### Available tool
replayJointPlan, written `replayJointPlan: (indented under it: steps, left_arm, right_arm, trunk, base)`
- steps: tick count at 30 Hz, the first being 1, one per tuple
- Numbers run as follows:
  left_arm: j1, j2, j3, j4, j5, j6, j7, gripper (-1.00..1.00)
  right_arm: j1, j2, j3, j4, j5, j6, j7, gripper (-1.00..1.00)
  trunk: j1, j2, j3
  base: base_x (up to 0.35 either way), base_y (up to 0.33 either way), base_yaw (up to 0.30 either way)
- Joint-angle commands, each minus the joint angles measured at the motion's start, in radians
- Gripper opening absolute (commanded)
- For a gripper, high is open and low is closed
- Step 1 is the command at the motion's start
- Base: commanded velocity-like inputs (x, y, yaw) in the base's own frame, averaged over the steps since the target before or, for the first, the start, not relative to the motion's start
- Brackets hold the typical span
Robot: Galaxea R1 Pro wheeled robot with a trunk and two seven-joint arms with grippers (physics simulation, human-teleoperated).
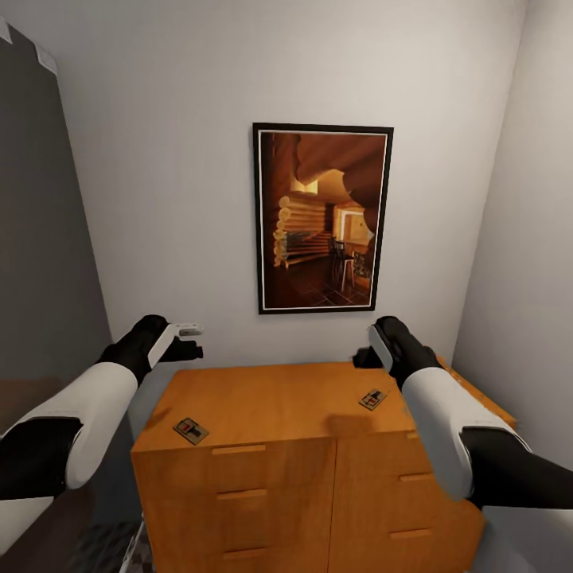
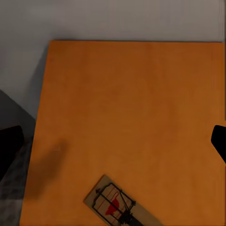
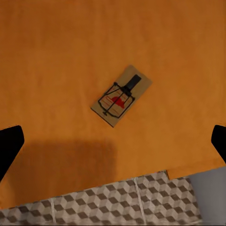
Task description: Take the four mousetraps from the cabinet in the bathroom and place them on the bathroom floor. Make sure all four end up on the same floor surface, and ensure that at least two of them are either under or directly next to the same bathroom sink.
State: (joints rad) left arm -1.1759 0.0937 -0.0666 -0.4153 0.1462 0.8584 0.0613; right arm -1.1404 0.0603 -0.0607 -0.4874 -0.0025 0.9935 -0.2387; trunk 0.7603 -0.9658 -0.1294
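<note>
The robot faced a low orange-brown cabinet (image 1: 270,414) standing against a pale wall, with a framed picture (image 1: 322,217) of a log-walled interior hanging above it. Drawers with wooden bar handles (image 1: 239,450) showed on the cabinet's front.

Two mousetraps lay flat on the cabinet top. One mousetrap (image 1: 191,430) sat near the front left corner, close to the front edge. The other mousetrap (image 1: 372,399) lay toward the right side, farther back, just beside the right arm's forearm in the head view. The two were well apart from each other.

The left gripper (image 1: 185,341) hung above the cabinet's far left corner, not touching anything. In the left wrist view, the left trap (image 2: 117,203) appeared below on the wood, and dark fingertips (image 2: 9,146) stood at opposite edges of the frame, so the fingers were spread wide with nothing between them.

The right gripper (image 1: 368,354) hovered over the right part of the top, above the second trap. The right wrist view looked straight down on that trap (image 3: 121,96), a small tan board with a dark wire frame and a red mark, lying at an angle. Its dark fingertips (image 3: 9,143) also sat far apart at the frame's edges, empty. Beyond the cabinet's edge in that view, a strip of cube-patterned bathroom floor (image 3: 122,202) was visible.
</note>
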Motion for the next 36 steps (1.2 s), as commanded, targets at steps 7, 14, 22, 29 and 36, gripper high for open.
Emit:
replayJointPlan:
  steps: [7,14,22,29,36]
  left_arm:
    - [-0.001,-0.005,-0.007,0.000,0.011,-0.005,0.006,1.00]
    - [-0.001,-0.007,-0.007,0.011,0.012,-0.029,0.006,1.00]
    - [-0.001,-0.007,-0.007,0.060,0.010,-0.053,0.007,1.00]
    - [-0.001,-0.005,-0.008,0.091,0.011,-0.088,0.007,1.00]
    - [-0.001,-0.004,-0.008,0.102,0.012,-0.098,0.007,1.00]
  right_arm:
    - [-0.064,-0.044,-0.005,0.107,-0.088,-0.001,-0.003,1.00]
    - [-0.077,-0.054,-0.004,0.130,-0.107,-0.002,-0.006,1.00]
    - [-0.087,-0.055,-0.002,0.136,-0.114,-0.001,-0.007,1.00]
    - [-0.089,-0.054,-0.001,0.137,-0.114,-0.002,-0.009,1.00]
    - [-0.090,-0.053,0.000,0.138,-0.114,-0.002,-0.010,1.00]
  trunk:
    - [0.000,-0.001,-0.002]
    - [0.000,-0.001,-0.002]
    - [0.000,-0.001,-0.002]
    - [0.000,-0.001,-0.002]
    - [0.000,-0.001,-0.002]
  base:
    - [0.000,0.000,0.000]
    - [0.000,0.000,0.000]
    - [0.005,0.000,0.000]
    - [0.177,0.000,0.000]
    - [0.236,0.000,0.000]
